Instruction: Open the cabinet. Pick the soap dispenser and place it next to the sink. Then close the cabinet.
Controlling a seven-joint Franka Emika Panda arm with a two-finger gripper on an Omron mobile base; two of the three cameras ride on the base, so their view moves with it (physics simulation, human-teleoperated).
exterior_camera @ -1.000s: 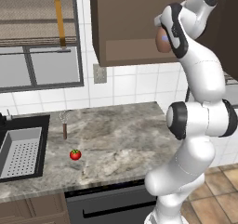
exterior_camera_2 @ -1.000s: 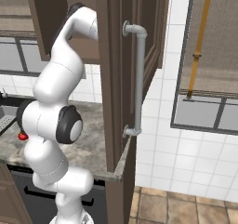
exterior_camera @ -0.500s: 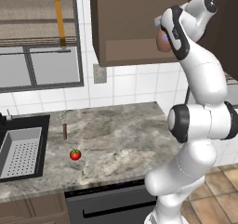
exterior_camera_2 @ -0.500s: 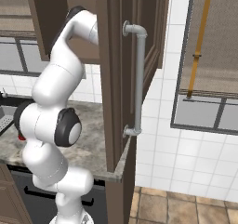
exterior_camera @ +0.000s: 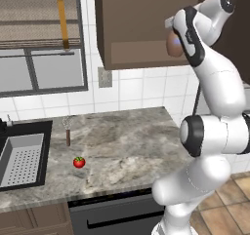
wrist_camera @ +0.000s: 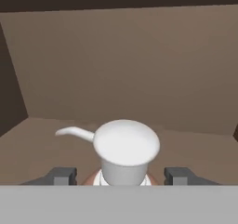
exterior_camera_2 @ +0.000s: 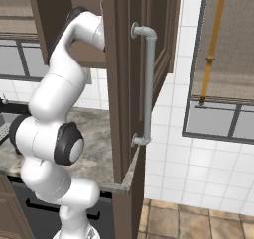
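You're looking at the soap dispenser (wrist_camera: 124,155) from above in the hand view: white pump top facing the camera, round cap, thin white spout curving off to the left, a sliver of brown body and pale collar showing under the cap. In the left base view a rounded brown bit of the bottle (exterior_camera: 174,43) is peeking out beside the wrist, up at the cabinet's (exterior_camera: 141,27) lower edge.

It's held in your gripper, being carried out of the cabinet, plain brown back wall behind it. Nothing is visible on the shelf in the hand view.

Your gripper (wrist_camera: 122,175) is straddling the bottle: one dark fingertip (wrist_camera: 62,175) on each side of the pump, bottle centred between them. The fingers are standing partly spread; the pads are holding the body.

The cabinet door (exterior_camera_2: 130,79) is standing open in the right base view, swung toward the camera, long silver bar handle (exterior_camera_2: 147,84) vertical on its face. The arm is reaching up into the opening.

The sink (exterior_camera: 42,127) is sitting at the left end of the marble counter (exterior_camera: 127,146), black rim, grey perforated insert (exterior_camera: 22,160) lying in it. Well apart from the dispenser. On the counter: a small red tomato (exterior_camera: 79,162) near the sink, a brown-handled utensil (exterior_camera: 68,133) just behind it.
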